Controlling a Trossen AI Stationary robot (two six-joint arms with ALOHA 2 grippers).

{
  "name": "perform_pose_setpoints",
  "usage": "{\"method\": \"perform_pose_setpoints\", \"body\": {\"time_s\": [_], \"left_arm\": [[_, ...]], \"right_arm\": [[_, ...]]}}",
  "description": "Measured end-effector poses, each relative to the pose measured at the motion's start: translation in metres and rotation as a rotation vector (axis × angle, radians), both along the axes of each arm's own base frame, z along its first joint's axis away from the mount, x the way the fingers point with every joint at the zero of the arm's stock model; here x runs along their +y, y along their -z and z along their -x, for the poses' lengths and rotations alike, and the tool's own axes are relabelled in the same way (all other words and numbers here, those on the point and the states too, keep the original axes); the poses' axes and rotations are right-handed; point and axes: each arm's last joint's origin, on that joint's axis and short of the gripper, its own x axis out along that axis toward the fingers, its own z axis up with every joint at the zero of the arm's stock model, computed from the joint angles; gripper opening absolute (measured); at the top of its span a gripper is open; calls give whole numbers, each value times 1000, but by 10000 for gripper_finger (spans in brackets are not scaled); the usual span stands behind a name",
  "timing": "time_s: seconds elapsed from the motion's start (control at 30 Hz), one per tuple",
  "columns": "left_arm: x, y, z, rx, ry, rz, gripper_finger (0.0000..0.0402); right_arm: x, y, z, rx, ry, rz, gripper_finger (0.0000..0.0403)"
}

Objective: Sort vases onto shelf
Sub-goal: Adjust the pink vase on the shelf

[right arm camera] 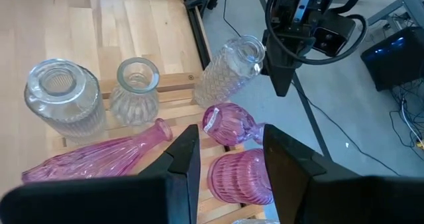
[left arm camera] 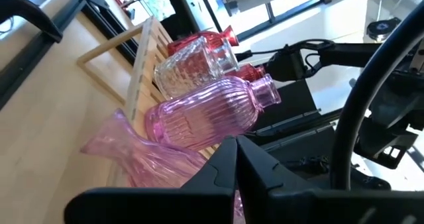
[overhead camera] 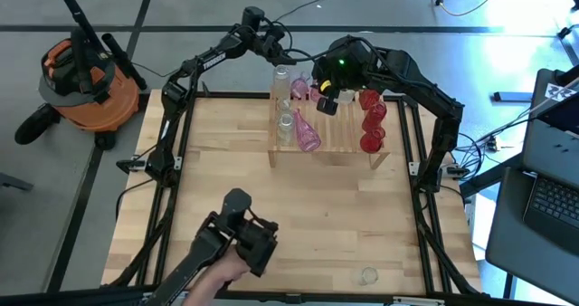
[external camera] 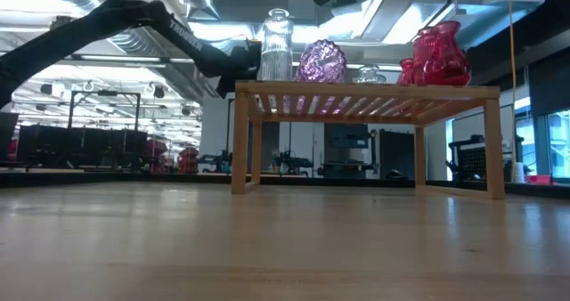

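While both claws crowd the shelf: any slip here can topple glass that already stands close-packed on the slats.
Shelf: it sits at the far side of the counter, with clear vases at its left end, pink ones in the middle and the red vases at its right end.
Left claw: closed on nothing, at the shelf's far left corner, its tip just beside the clear diamond-cut bottle.
Right claw: fingers apart and empty, hovering over the shelf's middle, above the round pink vase and the ribbed pink vase.
Risk, left side: the closed tip is so near the diamond-cut bottle that a sideways sweep would likely knock it off the shelf's back edge.
Risk, middle: the two pink vases under the right claw nearly touch, so in my judgement a finger coming down could land on a rim or push one into the other.
Risk, lying vase: the long pink vase lies on its side across the slats by the big clear jar, and a nudge could roll it.
Risk, arms: both arms meet over the shelf's far edge and could clash.
Left over: a lone clear vase stands on the counter well apart from the shelf, toward the near edge.
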Motion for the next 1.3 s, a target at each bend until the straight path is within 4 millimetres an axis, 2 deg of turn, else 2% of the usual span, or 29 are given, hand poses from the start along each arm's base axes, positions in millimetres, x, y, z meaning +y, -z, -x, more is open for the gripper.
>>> {"method": "perform_pose_setpoints", "body": {"time_s": [0.37, 0.57, 0.7, 0.9, 1.3], "left_arm": [[8, 5, 5, 13, -55, -9, 0], [20, 34, 8, 68, -86, 80, 0], [25, 46, 4, 81, -118, 92, 0], [28, 46, -4, 85, -222, 49, 0], [13, 57, -29, 121, -245, 40, 0]], "right_arm": [[0, 0, 0, -8, 12, -11, 117], [0, 0, 0, -10, 16, -15, 117], [0, 0, 0, -11, 17, -16, 117], [0, 0, 0, -11, 17, -16, 117], [0, 0, 0, -11, 27, -12, 117]]}}
